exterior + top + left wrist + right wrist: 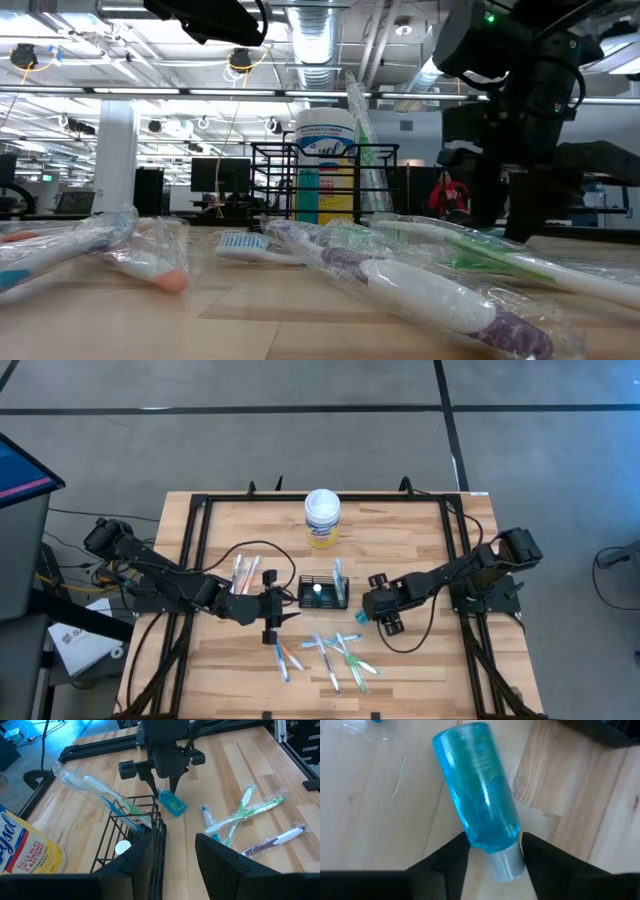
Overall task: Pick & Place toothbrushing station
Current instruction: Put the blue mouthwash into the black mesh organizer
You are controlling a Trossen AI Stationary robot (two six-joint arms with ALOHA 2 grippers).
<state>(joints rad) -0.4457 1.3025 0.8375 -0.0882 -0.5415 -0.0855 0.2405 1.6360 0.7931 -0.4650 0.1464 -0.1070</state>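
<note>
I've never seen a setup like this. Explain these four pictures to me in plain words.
These are two robot arms at a wooden table. One picture looks straight down, one looks level across the tabletop, and one comes from a camera on each arm's wrist. On the table are a black wire holder with a wrapped toothbrush standing in it, a white canister farther back, and loose wrapped toothbrushes nearer the front. The left hand is open at the holder's end and holds nothing. The right hand is down over a small blue bottle lying on the wood. Whether it grips the bottle cannot be told.
</note>
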